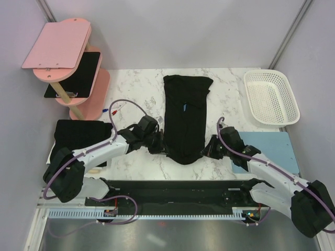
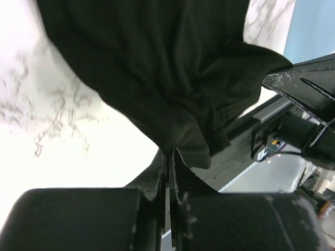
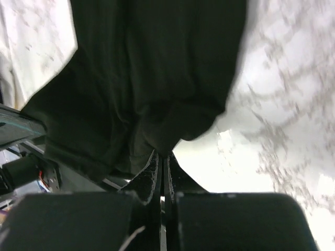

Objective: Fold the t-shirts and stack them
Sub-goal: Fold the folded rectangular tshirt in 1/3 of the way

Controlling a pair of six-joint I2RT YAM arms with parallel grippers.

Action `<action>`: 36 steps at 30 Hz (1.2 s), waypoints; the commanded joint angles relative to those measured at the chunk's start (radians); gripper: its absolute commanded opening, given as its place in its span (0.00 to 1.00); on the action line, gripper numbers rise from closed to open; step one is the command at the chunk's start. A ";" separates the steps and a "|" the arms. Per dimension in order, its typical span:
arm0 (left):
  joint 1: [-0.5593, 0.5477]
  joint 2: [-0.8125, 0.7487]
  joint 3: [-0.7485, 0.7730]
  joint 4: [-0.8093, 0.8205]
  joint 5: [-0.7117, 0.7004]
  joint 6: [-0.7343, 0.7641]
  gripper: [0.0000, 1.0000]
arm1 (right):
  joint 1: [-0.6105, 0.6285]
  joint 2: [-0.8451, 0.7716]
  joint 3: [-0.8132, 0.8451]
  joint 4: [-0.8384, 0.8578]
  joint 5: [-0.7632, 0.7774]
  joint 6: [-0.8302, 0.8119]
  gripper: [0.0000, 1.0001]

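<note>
A black t-shirt lies folded into a long strip on the marble table, running from the far middle toward me. My left gripper is shut on its near left corner; the cloth hangs from the closed fingertips. My right gripper is shut on its near right corner, with the cloth bunched at the fingertips. The near end is lifted a little. A second black t-shirt lies folded at the left edge of the table.
A white basket stands at the far right. A light blue mat lies at the right. A pink tiered stand with a black board is at the far left. A black rail runs along the near edge.
</note>
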 commanded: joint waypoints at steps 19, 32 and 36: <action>0.234 0.498 0.657 -0.129 0.019 0.265 0.02 | -0.081 0.645 0.670 0.092 0.277 -0.319 0.00; 0.270 0.625 0.825 -0.215 -0.064 0.322 0.95 | -0.113 0.661 0.623 0.233 0.382 -0.322 0.97; 0.268 0.502 0.735 -0.198 -0.095 0.331 1.00 | -0.113 0.532 0.551 0.250 0.415 -0.317 0.98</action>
